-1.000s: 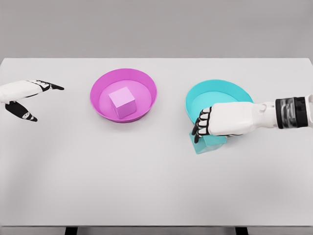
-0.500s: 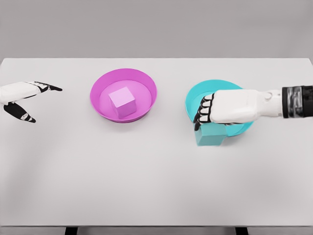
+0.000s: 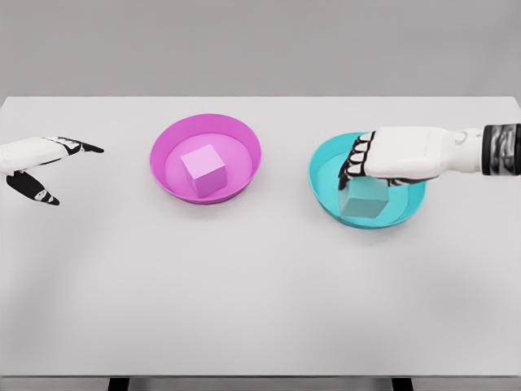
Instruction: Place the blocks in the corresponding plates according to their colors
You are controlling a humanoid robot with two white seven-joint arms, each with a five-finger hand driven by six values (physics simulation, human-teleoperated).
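Broadly, a pale grey tabletop [image 3: 260, 293] fills most of the head view, with a plain grey wall behind its far edge and two dark legs just showing under its near edge. Taking the pink plate [image 3: 206, 158] as the landmark, it sits left of the tabletop's middle, and the pink block [image 3: 203, 169] rests inside it on its floor. To the right of the pink plate, apart from it and level with it, is the cyan plate [image 3: 366, 180]. The cyan block [image 3: 364, 198] is over that plate's inside, within its rim; whether it touches the floor I cannot tell. The right hand [image 3: 389, 158] reaches in from the right and has its fingers curled over the top of the cyan block, holding it. Far left of the pink plate, the left hand [image 3: 37, 164] rests at the tabletop's edge, fingers spread and holding nothing.
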